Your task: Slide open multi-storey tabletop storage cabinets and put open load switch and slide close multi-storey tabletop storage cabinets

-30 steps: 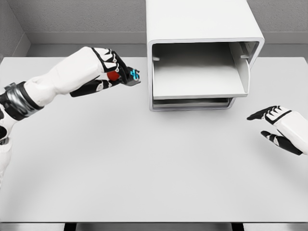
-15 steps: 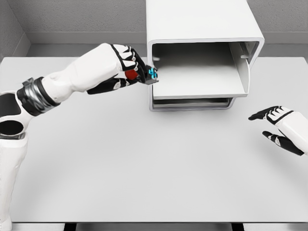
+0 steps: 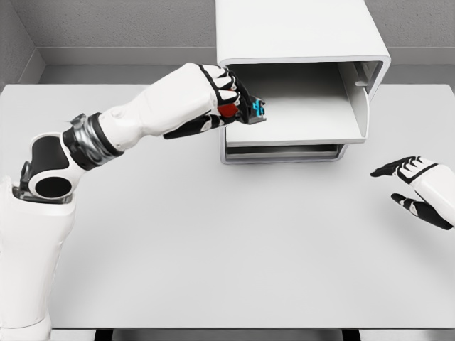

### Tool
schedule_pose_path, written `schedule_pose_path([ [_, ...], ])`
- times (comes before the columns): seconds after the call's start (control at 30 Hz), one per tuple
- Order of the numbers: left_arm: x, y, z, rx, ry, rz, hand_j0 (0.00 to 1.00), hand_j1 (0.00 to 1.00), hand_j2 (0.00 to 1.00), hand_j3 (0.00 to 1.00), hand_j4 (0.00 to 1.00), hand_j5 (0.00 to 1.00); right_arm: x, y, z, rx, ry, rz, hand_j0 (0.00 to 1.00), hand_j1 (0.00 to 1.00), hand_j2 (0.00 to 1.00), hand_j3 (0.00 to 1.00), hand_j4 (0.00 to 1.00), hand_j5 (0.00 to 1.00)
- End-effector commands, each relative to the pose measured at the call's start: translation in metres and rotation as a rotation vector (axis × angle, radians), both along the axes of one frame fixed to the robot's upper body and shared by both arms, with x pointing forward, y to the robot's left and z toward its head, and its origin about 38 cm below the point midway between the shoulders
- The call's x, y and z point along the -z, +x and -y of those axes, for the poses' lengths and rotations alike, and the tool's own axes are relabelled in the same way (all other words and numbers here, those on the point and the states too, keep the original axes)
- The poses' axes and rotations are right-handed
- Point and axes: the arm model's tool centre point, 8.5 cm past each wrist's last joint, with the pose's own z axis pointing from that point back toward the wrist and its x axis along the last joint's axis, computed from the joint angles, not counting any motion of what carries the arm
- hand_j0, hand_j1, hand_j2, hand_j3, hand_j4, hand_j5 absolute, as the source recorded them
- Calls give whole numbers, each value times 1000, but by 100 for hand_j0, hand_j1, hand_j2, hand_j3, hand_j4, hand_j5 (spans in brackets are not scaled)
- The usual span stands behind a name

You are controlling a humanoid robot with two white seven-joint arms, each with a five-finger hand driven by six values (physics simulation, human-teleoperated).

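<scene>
Load switch [image 3: 245, 110] sits clenched in the left hand [image 3: 217, 106], just past the left lip of the open drawer [image 3: 298, 117] of the cabinet [image 3: 298, 42]; right hand [image 3: 419, 188] hangs relaxed, empty, off to the right; risk: knuckles catching the cabinet's side wall, or letting go too near the front edge so it tips out; drawer floor lies bare rightward and rearward; table [image 3: 213, 241] wide open.

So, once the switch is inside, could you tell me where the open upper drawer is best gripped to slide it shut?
Probably the upper drawer's front edge, approached from the robot's side: it juts out of the cabinet toward the robot. The right hand, open and idle, is nearest; the left hand holds the switch.
</scene>
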Motion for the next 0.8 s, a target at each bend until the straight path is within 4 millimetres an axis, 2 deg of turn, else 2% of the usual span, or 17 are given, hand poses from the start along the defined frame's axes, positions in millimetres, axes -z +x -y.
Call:
schedule_pose_path([
  [0.0,1,0,10,0,-6,2,40,40,40,40,40,40,-1,0,0,1,6,1,69,69,69,69,69,69],
  [0.53,2,-2,54,1,23,34,41,41,41,41,41,41,0,-1,1,3,8,0,69,69,69,69,69,69],
  [0.77,5,0,63,-26,53,45,42,42,42,42,42,42,0,-1,1,10,16,3,70,70,70,70,70,70],
])
